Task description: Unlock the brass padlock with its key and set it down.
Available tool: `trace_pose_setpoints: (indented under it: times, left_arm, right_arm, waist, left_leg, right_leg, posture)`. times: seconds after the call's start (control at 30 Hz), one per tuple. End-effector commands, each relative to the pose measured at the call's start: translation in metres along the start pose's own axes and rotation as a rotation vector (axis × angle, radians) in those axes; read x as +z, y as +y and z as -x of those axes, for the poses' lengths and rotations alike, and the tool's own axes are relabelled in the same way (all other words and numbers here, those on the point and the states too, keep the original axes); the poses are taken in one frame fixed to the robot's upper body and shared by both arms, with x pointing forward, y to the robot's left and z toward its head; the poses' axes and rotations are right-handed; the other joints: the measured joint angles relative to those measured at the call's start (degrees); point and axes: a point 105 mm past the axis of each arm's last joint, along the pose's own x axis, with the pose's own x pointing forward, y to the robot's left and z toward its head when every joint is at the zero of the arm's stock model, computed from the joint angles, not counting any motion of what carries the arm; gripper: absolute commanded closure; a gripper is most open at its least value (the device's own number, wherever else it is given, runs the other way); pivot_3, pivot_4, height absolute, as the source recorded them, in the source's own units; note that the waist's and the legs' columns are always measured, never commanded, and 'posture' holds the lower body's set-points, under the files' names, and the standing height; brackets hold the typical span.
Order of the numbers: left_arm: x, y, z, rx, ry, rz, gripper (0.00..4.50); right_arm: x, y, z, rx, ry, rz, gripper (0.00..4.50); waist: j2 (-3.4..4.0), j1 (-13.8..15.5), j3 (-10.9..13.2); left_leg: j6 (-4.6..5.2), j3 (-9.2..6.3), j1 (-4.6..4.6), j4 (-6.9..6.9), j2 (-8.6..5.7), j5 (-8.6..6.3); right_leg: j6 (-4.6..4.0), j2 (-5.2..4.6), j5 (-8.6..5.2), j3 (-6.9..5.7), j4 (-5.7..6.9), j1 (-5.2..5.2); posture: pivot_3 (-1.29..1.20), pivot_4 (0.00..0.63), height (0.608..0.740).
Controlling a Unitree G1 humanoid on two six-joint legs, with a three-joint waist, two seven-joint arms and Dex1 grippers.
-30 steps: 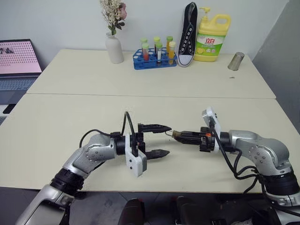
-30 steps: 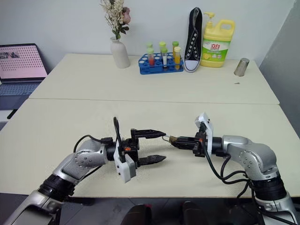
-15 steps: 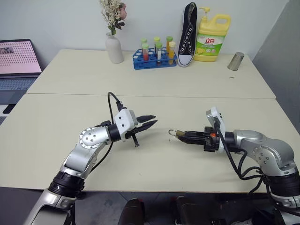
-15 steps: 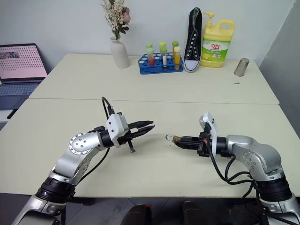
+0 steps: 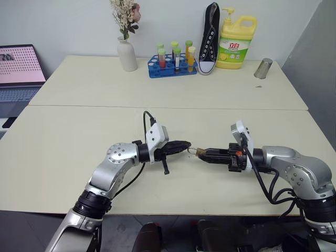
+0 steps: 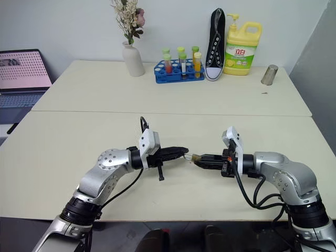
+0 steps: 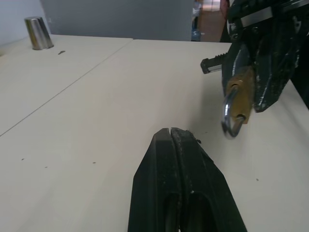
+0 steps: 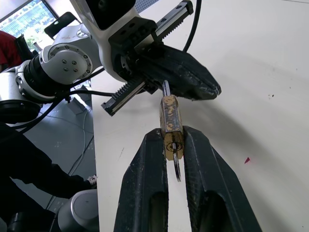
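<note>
Near the desk's [image 5: 63, 157] front edge, the right claw [image 8: 172, 145] clamped the brass padlock [image 8: 171, 126]; the left claw [image 7: 170, 133] was pressed together beside its shackle.

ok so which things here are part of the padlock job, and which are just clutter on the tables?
Job:
- brass padlock, pinched in the right gripper
- key, hanging from the padlock's underside
- left gripper, shut, tips by the shackle

Clutter:
- vase of flowers
- test tube rack
- black sneaker
- detergent bottle
- metal cup
- laptop
</note>
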Motion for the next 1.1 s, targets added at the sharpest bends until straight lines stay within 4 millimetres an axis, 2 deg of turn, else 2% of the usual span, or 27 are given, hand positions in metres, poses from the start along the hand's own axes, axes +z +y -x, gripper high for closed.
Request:
trace_pose_setpoints:
  times: [0.03, 0.53, 0.6, 0.77, 1.1]
  left_arm:
    - [0.018, -0.01, -0.003, -0.051, -0.057, -0.011, 4.5]
    - [0.022, -0.028, 0.007, -0.133, -0.017, 0.024, 4.5]
    - [0.024, -0.03, 0.009, -0.149, -0.021, 0.051, 4.5]
    - [0.034, -0.028, 0.01, -0.135, -0.056, 0.103, 4.5]
    - [0.04, -0.021, 0.006, -0.092, -0.085, 0.093, 4.5]
  right_arm:
    - [0.011, 0.005, 0.004, 0.01, -0.023, 0.057, 4.39]
    - [0.008, 0.0, 0.003, -0.01, -0.012, 0.056, 4.39]
    - [0.008, -0.001, 0.003, -0.012, -0.008, 0.059, 4.39]
    - [0.008, -0.001, 0.002, -0.011, -0.005, 0.063, 4.39]
    - [0.007, 0.0, 0.001, -0.002, -0.001, 0.063, 4.39]
  waist:
    - [0.0, 0.0, 0.0]
    - [0.0, 0.0, 0.0]
    - [0.0, 0.0, 0.0]
    - [0.0, 0.0, 0.0]
    - [0.0, 0.0, 0.0]
  left_leg:
    - [0.0, 0.0, 0.0, 0.0, 0.0, 0.0]
    - [0.0, 0.0, 0.0, 0.0, 0.01, 0.0]
    - [0.0, 0.0, 0.01, 0.0, 0.0, 0.0]
    - [0.0, 0.0, 0.01, 0.0, 0.01, 0.0]
    - [0.0, -0.01, 0.01, 0.0, 0.0, 0.0]
  right_leg:
    - [0.0, 0.0, 0.0, 0.0, 0.0, 0.0]
    - [0.0, 0.0, -0.01, 0.01, -0.01, 0.0]
    - [0.21, -0.01, -0.13, 0.02, -0.01, 0.0]
    - [0.23, -0.01, -0.14, 0.02, -0.01, 0.0]
    - [0.23, -0.01, -0.14, 0.02, -0.01, 0.0]
  posture:
    - [0.0, 0.15, 0.74]
    - [0.0, 0.15, 0.74]
    - [0.0, 0.15, 0.74]
    - [0.0, 0.15, 0.74]
    - [0.0, 0.15, 0.74]
